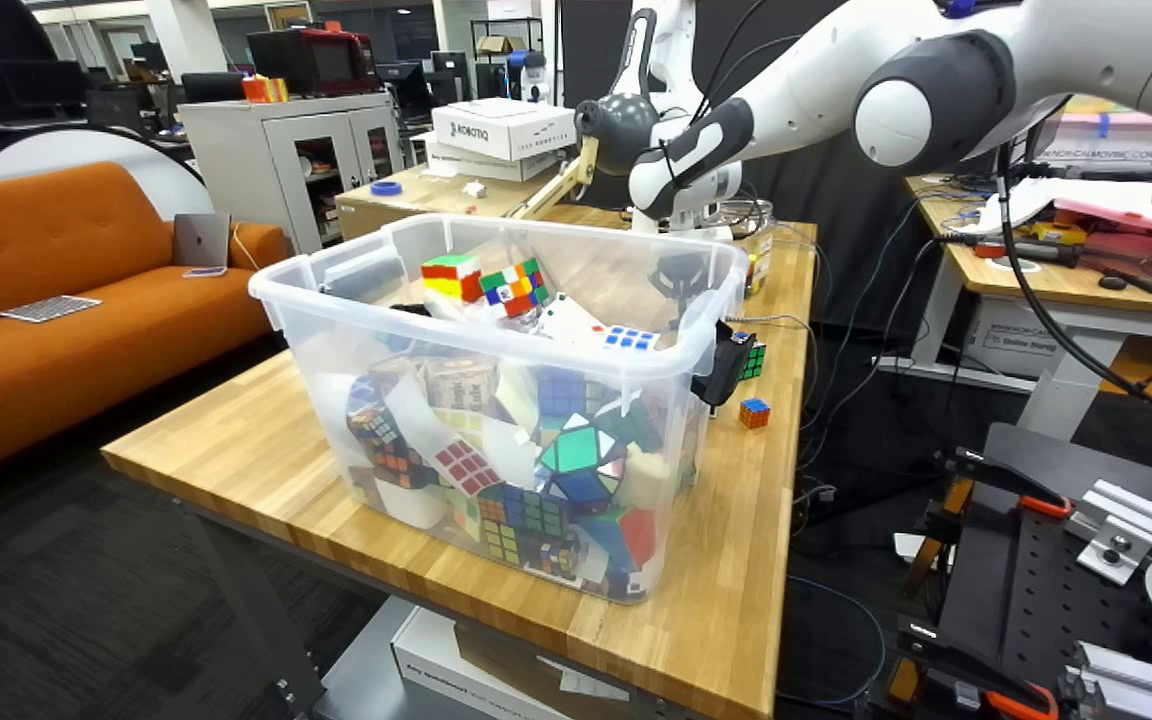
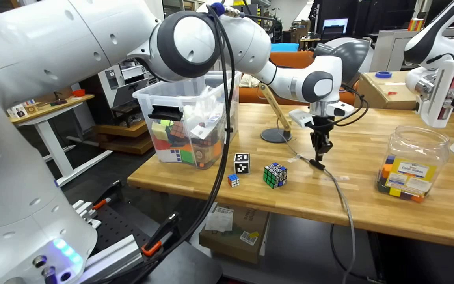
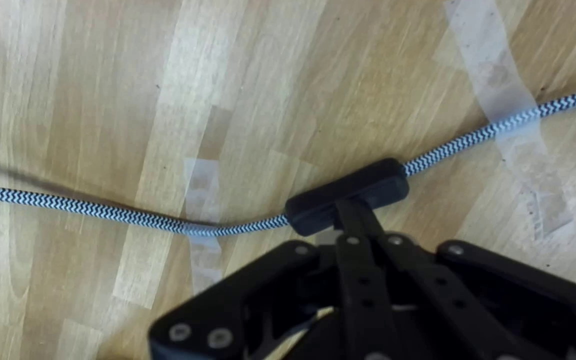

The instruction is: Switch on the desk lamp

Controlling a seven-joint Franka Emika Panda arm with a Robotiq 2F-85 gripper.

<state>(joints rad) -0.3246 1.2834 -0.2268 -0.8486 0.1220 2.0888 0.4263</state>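
Note:
The desk lamp has a dark grey rounded head (image 2: 351,55), a wooden arm (image 2: 273,105) and a round dark base (image 2: 275,135). Its head (image 1: 620,132) also shows in an exterior view beside my arm; I cannot tell whether it is lit. A black inline switch (image 3: 313,209) sits on a black-and-white cord (image 3: 118,214) on the table. It also shows in an exterior view (image 2: 317,165). My gripper (image 3: 353,207) is shut and empty, pointing down with its fingertips over the middle of the switch. They overlap it in view; I cannot tell if they press it.
A clear plastic bin (image 1: 476,335) full of puzzle cubes stands on the wooden table. A marker cube (image 2: 242,163), a scrambled cube (image 2: 275,175) and a tiny cube (image 2: 233,180) lie near the front edge. A clear jar (image 2: 412,165) and another robot arm (image 2: 440,75) stand beyond. Tape (image 3: 503,85) holds the cord.

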